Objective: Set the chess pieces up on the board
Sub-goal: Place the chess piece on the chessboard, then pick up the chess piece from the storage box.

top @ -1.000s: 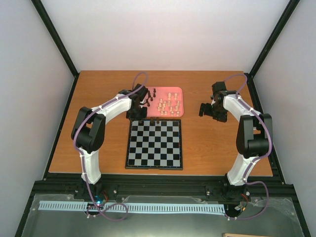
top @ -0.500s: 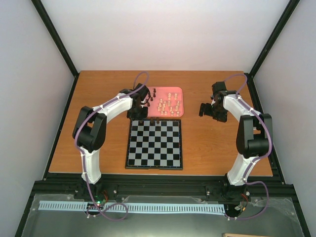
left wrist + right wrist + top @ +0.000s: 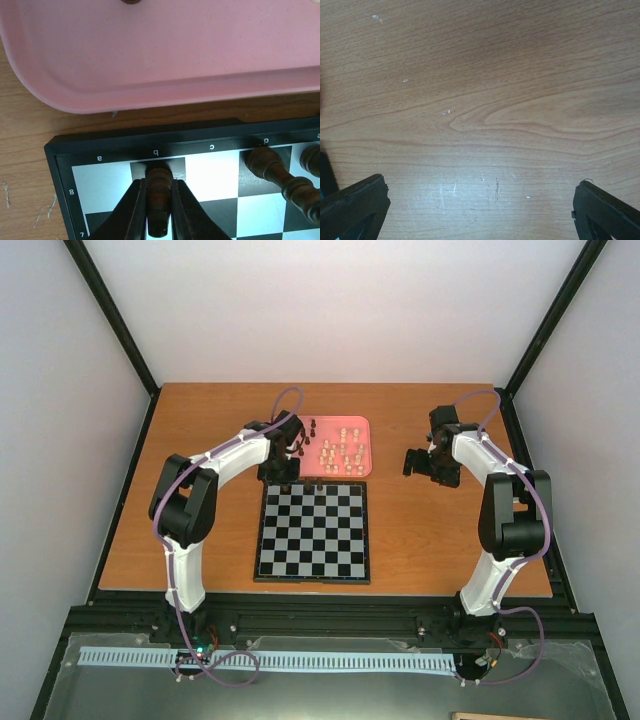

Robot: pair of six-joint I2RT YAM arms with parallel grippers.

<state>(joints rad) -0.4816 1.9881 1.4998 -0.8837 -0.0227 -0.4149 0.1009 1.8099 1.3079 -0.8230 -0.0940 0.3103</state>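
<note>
From above, your left gripper (image 3: 284,478) is at the far left corner of the board (image 3: 312,540), just beside the pink tray (image 3: 369,445). Most of the chess pieces (image 3: 345,452) stand in that tray, pale ones in the middle and a few dark ones along its left side. Your right gripper (image 3: 417,462) is well apart to the right, over the bare table (image 3: 200,430).

On your left wrist camera the fingers (image 3: 137,200) are pinched in close on one dark piece (image 3: 159,212) – its foot is at the black square under the letter b, in row 8. You cannot tell whether it rests on the square. Two more dark pieces (image 3: 272,167) stand further along that row, near d.

On your right wrist camera the jaws stand wide apart with nothing between them – only wood grain below.
</note>
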